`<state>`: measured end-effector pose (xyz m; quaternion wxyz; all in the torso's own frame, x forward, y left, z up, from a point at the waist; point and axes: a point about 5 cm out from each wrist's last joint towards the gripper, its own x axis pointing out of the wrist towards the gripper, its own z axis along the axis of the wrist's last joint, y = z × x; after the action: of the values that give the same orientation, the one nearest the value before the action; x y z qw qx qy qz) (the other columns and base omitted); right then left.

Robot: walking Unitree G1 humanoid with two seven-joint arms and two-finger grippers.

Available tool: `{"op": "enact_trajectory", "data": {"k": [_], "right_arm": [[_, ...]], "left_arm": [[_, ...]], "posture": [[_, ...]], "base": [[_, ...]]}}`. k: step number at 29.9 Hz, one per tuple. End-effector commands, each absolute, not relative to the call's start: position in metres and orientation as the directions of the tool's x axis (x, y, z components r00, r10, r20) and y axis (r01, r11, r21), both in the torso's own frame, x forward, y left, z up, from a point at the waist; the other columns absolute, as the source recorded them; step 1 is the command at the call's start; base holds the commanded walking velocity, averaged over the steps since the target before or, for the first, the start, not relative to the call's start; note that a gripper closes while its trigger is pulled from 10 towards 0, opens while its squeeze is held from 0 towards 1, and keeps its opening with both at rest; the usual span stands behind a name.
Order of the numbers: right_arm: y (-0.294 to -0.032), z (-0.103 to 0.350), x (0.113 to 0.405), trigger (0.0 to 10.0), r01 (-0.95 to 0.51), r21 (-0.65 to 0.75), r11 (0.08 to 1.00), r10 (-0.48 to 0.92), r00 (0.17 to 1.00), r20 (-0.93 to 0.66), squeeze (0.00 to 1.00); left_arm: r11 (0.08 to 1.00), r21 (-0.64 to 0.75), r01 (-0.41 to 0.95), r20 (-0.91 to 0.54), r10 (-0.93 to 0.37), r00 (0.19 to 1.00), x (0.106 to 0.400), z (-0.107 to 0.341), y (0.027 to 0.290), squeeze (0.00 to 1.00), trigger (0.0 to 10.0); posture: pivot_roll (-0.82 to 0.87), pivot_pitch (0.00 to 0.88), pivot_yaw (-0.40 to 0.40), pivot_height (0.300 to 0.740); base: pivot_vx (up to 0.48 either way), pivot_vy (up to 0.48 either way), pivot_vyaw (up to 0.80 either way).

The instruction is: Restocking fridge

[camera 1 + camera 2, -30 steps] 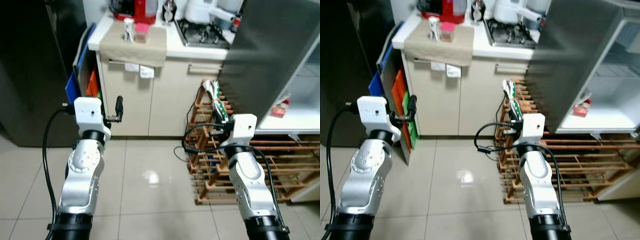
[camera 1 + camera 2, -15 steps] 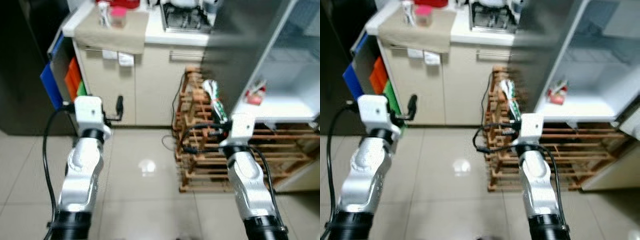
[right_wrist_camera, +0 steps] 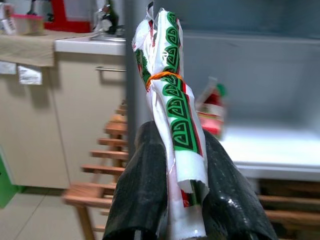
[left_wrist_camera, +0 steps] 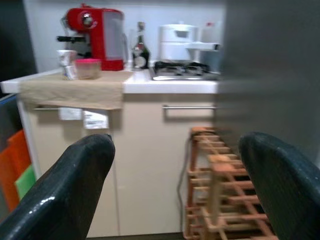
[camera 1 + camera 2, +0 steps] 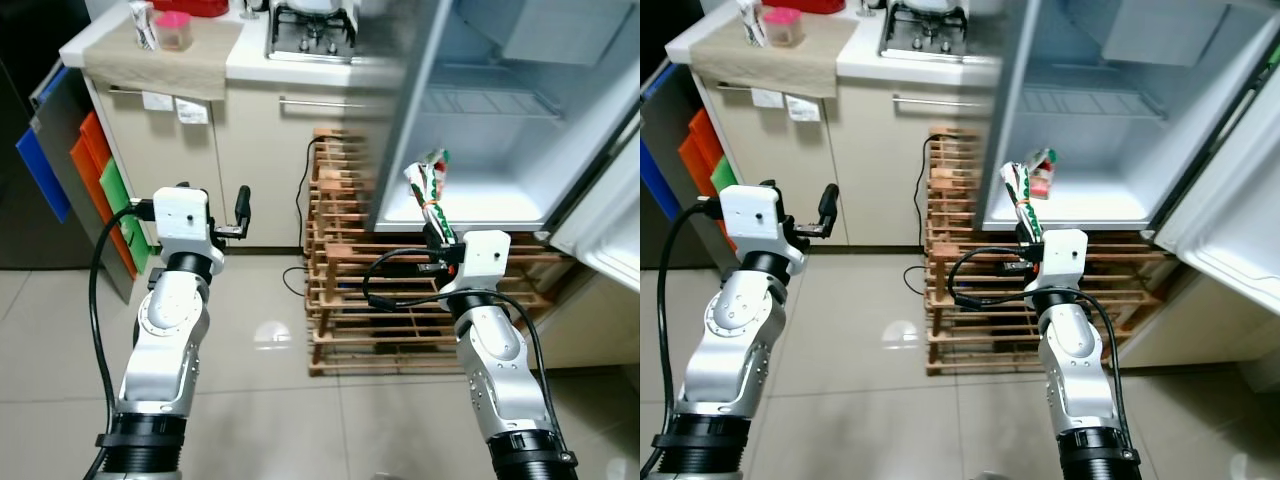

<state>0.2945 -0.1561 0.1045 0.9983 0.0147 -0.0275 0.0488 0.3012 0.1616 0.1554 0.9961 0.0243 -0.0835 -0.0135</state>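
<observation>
My right gripper [image 5: 438, 242] is shut on a rolled white packet [image 5: 430, 192] with green and red print, tied with an orange band [image 3: 161, 76]; it stands upright between the fingers [image 3: 145, 185]. Ahead and to the right, the fridge [image 5: 480, 120] stands with its grey door [image 5: 410, 90] swung open, and its white shelf [image 5: 1080, 205] carries a small red packet [image 5: 1042, 180]. My left gripper [image 5: 240, 210] is open on the left, holding nothing, its fingers [image 4: 80, 180] spread wide.
A wooden rack [image 5: 340, 300] stands on the tiled floor below the fridge, with a black cable beside it. On the left, a beige cabinet [image 5: 190, 140] holds a cloth, cups, a red coffee machine [image 4: 97, 37] and a stove [image 5: 310, 25]. Coloured boards [image 5: 70, 160] lean against the cabinet's side.
The camera has swung to the right, so the open fridge interior now lies ahead and the cabinet sits further left. Both arms keep their pose, and the packet stays in the right gripper.
</observation>
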Motion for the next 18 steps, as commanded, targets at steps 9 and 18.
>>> {"op": "enact_trajectory", "data": {"k": [9, 18], "right_arm": [[-0.165, 0.112, 0.295, 0.0, -0.075, 0.010, 0.997, 0.074, 0.993, 0.092, 0.00], [-0.165, 0.111, 0.295, 0.0, -0.076, 0.009, 0.997, 0.075, 0.993, 0.090, 0.00]], "left_arm": [[0.998, 0.054, 0.033, 0.170, -0.042, 0.985, 0.308, 0.158, 0.154, 0.00, 10.0], [0.989, 0.088, 0.116, 0.197, -0.131, 0.972, 0.306, 0.160, 0.138, 0.00, 10.0]], "posture": [[-0.06, 0.000, -0.025, 0.740], [-0.07, 0.000, -0.029, 0.740]], "base": [[0.032, -0.235, 0.00], [0.000, 0.000, 0.00]]}}
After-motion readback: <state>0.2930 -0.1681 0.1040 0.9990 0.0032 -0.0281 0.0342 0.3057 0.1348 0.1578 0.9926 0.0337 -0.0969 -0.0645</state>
